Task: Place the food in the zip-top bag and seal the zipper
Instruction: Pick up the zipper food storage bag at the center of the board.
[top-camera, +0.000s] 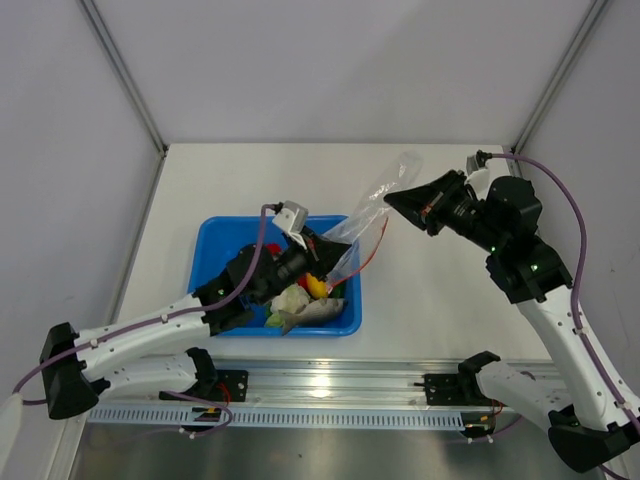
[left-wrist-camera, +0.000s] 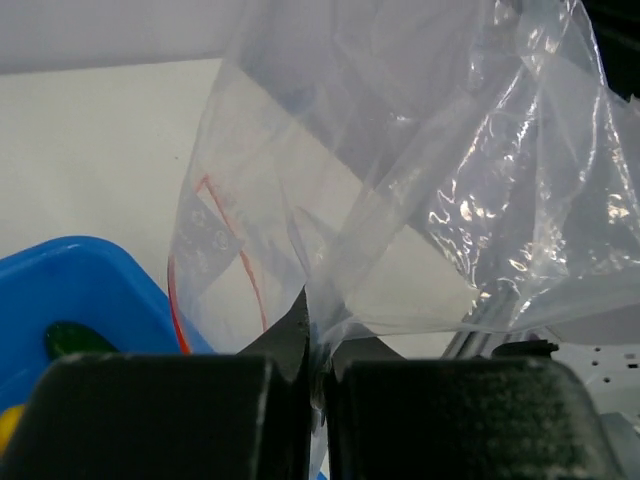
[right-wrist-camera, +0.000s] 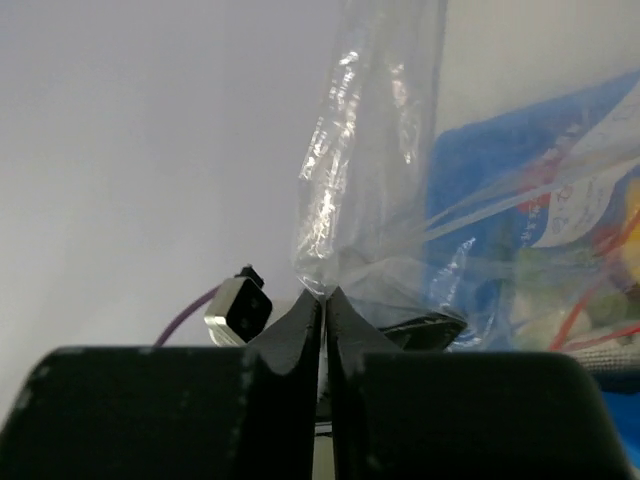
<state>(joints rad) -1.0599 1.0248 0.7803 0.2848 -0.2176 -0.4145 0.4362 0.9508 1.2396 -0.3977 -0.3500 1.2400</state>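
We have the zip-top bag (top-camera: 378, 205) held up in the air between both arms. The left gripper (left-wrist-camera: 310, 322) is clamped tight on a fold of the clear film at the bag's lower end. The right gripper (right-wrist-camera: 322, 300) is pinched shut on another fold at the upper end. The bag is stretched on a slant above the far right corner of the blue tray (top-camera: 215, 245) and out over the table (top-camera: 250, 180) toward its right edge.

We judge the two pinches are meant to pull the crumpled film taut and bring the mouth round, so that it can be spread for loading. The zipper (left-wrist-camera: 250, 275) curves loosely at the lower end, close to the tray's right rim, and looks unsealed, though we cannot tell how wide the mouth gapes.

The food is all in the tray, none in the bag. The cauliflower (top-camera: 291, 298), mango (top-camera: 317, 287) and fish (top-camera: 318, 311) are crowded toward the tray's near right corner. The left wrist view also shows the cucumber (left-wrist-camera: 75, 340) against the blue wall. We take it the tray keeps the pieces gathered right beneath the bag.

As for writing, a pale printed patch (right-wrist-camera: 580, 205) shows on the film beside the zipper, but its marks are too small and warped to read. We see no brand anywhere.
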